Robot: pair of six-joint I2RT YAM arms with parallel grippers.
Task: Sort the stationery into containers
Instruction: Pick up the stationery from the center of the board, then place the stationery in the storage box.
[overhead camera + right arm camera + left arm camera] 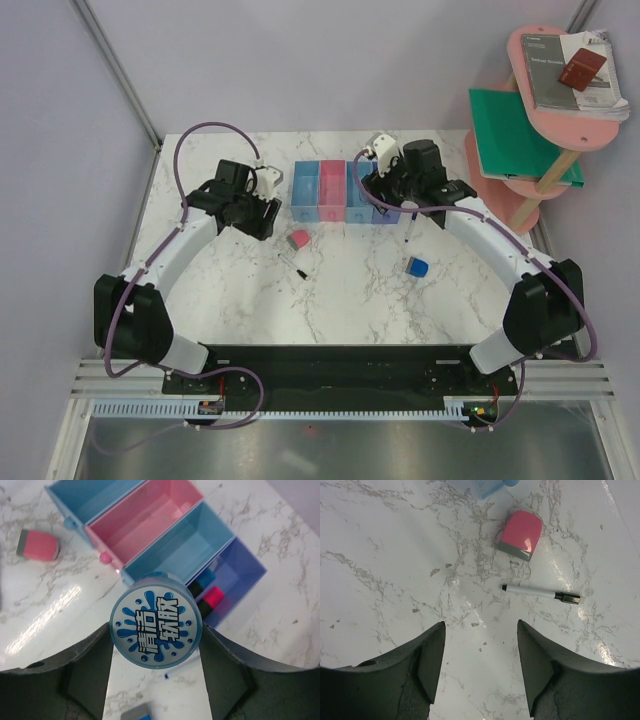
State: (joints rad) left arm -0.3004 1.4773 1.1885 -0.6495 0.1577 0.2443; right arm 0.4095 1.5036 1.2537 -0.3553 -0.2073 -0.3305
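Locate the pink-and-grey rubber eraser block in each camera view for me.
Top external: pink-and-grey rubber eraser block at centre, just below the row of joined blue and pink plastic bins.
Left wrist: upper right, above the thin white pen.
Right wrist: upper-left edge.
Shared landmark: that bin row's light-blue end, nearest the eraser.

White arms [180, 245], black joints [130, 320], purple cables [205, 130].
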